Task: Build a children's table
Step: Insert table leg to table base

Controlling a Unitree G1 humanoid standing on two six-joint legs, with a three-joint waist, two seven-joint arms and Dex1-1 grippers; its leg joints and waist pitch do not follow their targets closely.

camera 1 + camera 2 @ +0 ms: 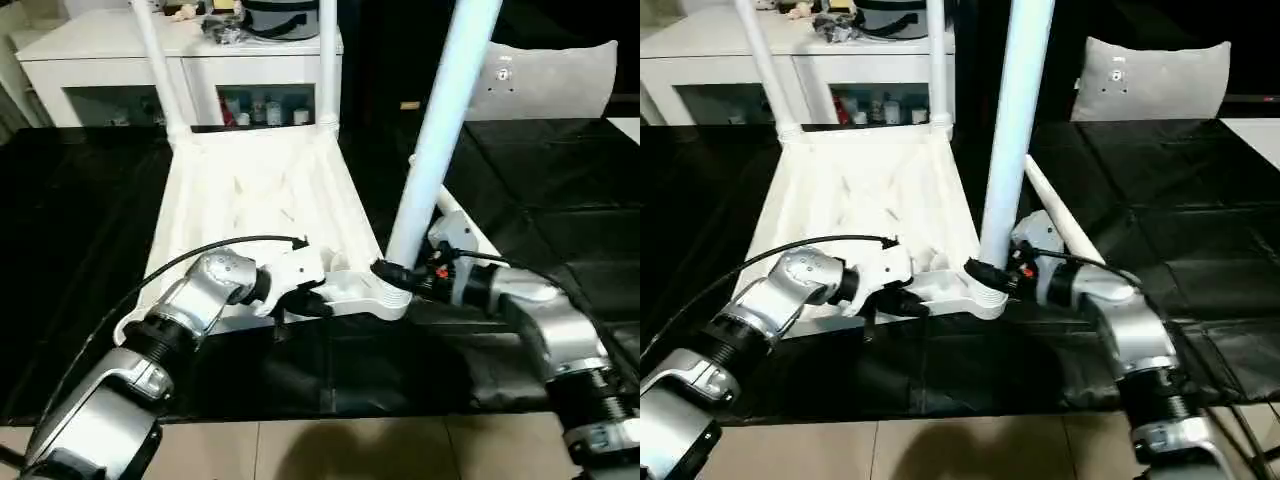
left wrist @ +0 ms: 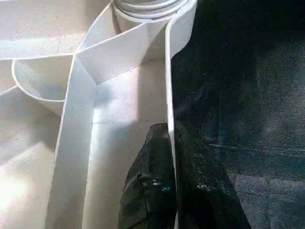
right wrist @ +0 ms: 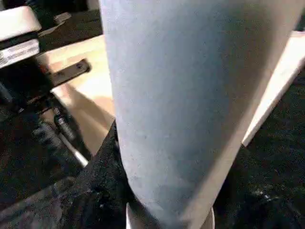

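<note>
The white table top (image 1: 250, 190) lies upside down on a black sheet, ribs facing up. Two legs (image 1: 155, 60) (image 1: 327, 60) stand in its far corner sockets. A third leg (image 1: 440, 110) stands in the near right socket, leaning slightly right, and my right gripper (image 1: 388, 271) is shut on its base (image 3: 167, 119). My left gripper (image 1: 308, 300) is shut on the top's near rim (image 2: 167, 95), one black finger (image 2: 147, 191) on each side of the thin wall. A fourth leg (image 1: 1055, 205) lies loose on the sheet behind my right wrist.
A white cabinet (image 1: 100, 45) with clutter on it stands behind the table top. A pale cushion (image 1: 560, 75) sits at the back right. The black sheet (image 1: 80, 220) ends near me, with beige floor (image 1: 330, 450) below its edge.
</note>
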